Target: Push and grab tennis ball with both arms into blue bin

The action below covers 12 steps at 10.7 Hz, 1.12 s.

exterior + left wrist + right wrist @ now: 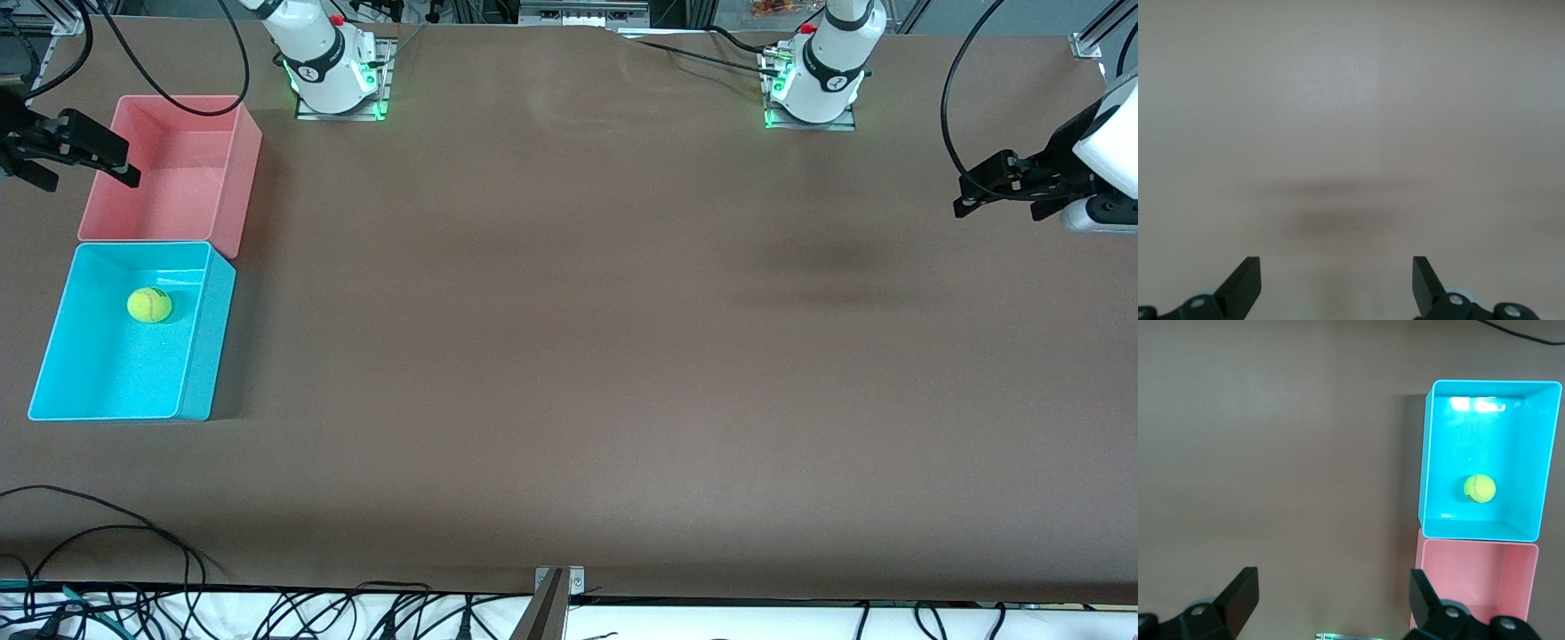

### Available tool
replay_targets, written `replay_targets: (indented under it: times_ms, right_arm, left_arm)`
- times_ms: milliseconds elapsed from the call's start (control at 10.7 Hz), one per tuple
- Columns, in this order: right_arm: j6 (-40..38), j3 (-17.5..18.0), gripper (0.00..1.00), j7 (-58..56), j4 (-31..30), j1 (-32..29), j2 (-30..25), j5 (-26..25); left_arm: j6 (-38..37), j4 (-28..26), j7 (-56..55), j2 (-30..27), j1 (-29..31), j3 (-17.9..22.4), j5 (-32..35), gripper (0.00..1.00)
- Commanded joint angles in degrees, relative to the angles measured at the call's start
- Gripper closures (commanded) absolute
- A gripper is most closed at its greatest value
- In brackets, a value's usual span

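Note:
The tennis ball [149, 305] [1479, 489] lies inside the blue bin [210, 342] [1425, 460], in the half closer to the pink bin. My right gripper [89, 178] [1331, 583] hangs open in the air over the pink bin's outer edge, with nothing between its fingers. My left gripper [996, 206] [1337, 267] hangs open and empty over bare table at the left arm's end, well away from the ball and the bins.
A pink bin [242, 178] [1471, 577] stands against the blue bin, farther from the front camera, and holds nothing. Brown table [569, 356] spreads between the bins and the left arm's end. Loose black cables [107, 533] lie at the table's front edge.

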Motion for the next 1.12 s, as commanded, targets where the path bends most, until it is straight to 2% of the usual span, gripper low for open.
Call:
replay_targets:
  times_ms: [0, 94, 281, 655, 1029]
  right_arm:
    - [1.65, -2.63, 0.0, 0.72, -2.37, 1.19, -1.18, 0.78]
    - [1.65, -2.81, 0.0, 0.72, -2.02, 1.27, -1.27, 0.52]
    - [2.35, -2.46, 0.0, 1.95, -1.66, 1.53, -1.18, -5.78]
    - [3.14, -2.46, 0.0, 2.22, -1.66, 1.54, -1.18, -5.54]
    - [3.76, -3.6, 0.0, 1.61, -1.66, 1.36, -1.18, -1.08]
  left_arm:
    - [-0.38, 0.55, 0.01, 0.02, 0.2, -0.02, -0.64, 0.0]
    - [-0.38, 0.55, 0.01, 0.02, 0.2, -0.02, -0.64, 0.0]
    - [-0.38, 0.55, -0.08, 0.02, 0.11, -0.02, -0.64, 0.0]
    - [-0.38, 0.55, -0.08, 0.02, 0.11, -0.02, -0.64, 0.0]
    - [-0.38, 0.55, -0.08, -0.06, 0.2, -0.02, -0.64, 0.0]
